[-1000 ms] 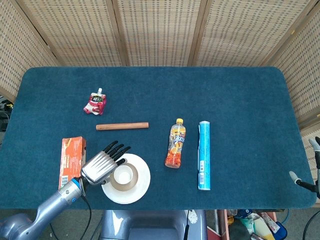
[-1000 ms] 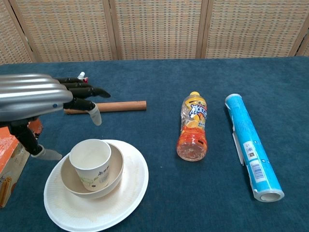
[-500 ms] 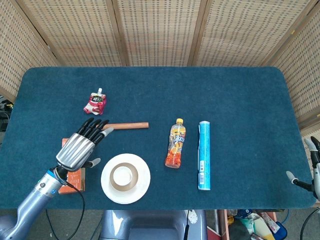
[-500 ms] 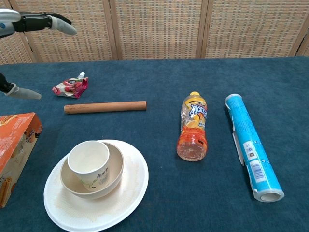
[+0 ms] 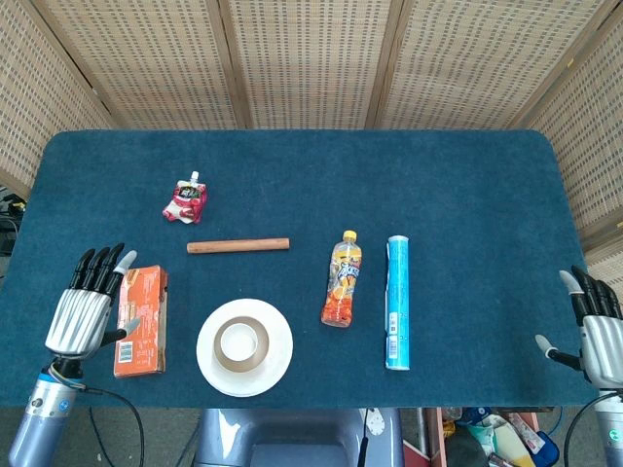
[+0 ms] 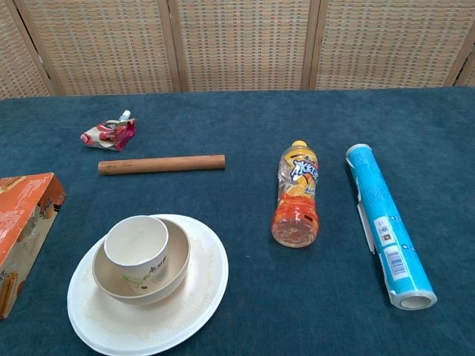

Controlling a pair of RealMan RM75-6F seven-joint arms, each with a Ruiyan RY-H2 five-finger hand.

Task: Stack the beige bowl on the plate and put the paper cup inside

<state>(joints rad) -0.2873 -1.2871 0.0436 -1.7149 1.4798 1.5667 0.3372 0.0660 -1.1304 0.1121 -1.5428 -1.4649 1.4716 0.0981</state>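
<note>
A white plate lies near the table's front edge. The beige bowl sits on it, and the paper cup stands upright inside the bowl. My left hand hovers at the table's left edge beside the orange box, fingers spread, holding nothing. My right hand is off the right front corner of the table, fingers apart and empty. The chest view shows neither hand.
An orange box lies left of the plate. A wooden rod and a red pouch lie behind it. An orange drink bottle and a blue tube lie to the right.
My left hand has pulled away from the cup and bowl, moving left and back to the table's edge. The right hand has shifted a little at the right corner.
</note>
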